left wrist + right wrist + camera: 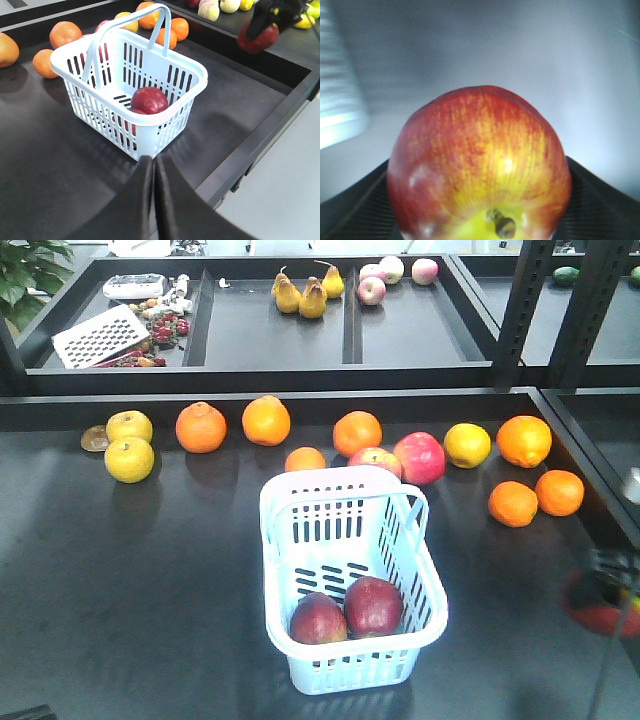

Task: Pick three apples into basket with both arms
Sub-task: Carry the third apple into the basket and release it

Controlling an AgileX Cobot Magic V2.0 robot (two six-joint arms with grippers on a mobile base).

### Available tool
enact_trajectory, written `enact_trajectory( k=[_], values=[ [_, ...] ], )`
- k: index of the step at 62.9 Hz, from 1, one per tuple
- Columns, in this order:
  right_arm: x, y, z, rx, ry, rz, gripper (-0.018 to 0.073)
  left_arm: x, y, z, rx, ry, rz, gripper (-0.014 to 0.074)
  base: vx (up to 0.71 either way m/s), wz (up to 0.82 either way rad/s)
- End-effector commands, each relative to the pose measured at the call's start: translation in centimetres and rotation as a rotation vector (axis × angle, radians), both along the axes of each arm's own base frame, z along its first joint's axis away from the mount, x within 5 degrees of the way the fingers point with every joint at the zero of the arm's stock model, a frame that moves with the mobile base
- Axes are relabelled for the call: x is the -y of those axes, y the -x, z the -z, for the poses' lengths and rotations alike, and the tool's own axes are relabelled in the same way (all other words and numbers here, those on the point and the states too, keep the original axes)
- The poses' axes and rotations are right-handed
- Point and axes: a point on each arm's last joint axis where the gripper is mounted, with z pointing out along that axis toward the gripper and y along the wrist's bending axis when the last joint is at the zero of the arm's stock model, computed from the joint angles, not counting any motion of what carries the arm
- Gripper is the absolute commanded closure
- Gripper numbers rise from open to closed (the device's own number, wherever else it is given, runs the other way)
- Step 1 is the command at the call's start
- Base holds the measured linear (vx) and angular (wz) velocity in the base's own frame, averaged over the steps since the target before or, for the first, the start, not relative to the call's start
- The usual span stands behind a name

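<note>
Front-facing view: I count two apples [347, 612] in the basket [352, 487], mid-desk near the front edge; the right gripper [605, 590] blurs at the desk's right edge.

Left wrist view: left gripper [153, 165] closed, empty; basket handle [162, 22] upright (snag risk).

Right wrist view: third apple [479, 165] clamped, contact unseen; slipping possible.
</note>
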Motion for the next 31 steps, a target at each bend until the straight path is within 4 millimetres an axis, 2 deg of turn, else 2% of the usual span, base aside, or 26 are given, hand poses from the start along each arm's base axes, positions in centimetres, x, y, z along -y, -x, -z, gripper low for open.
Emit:
enact_trajectory(
  k=[1,8,16,22,31],
  values=[
    [-3.4,0.5,-3.5,0.151,-0.069,-0.1,0.0564,0.0,-0.3,-1.2,0.037,0.058,-0.027,0.0603,0.0,0.0],
    [-7.2,1.1,-5.1,0.228,-0.128,-0.205,0.0564,0.0,-0.3,-1.2,0.038,0.059,-0.028,0.0603,0.0,0.0],
    [-11.4,1.4,-5.9,0.315,-0.178,-0.326,0.0563,0.0,-0.3,-1.2,0.037,0.059,-0.027,0.0603,0.0,0.0],
    [-14.3,1.1,-5.8,0.395,-0.185,-0.374,0.0557,0.0,-0.3,-1.2,0.037,0.058,-0.027,0.0603,0.0,0.0],
    [-17.0,-0.1,-4.7,0.454,-0.206,-0.356,0.0485,0.0,-0.3,-1.2,0.038,0.059,-0.028,0.0603,0.0,0.0]
  ],
)
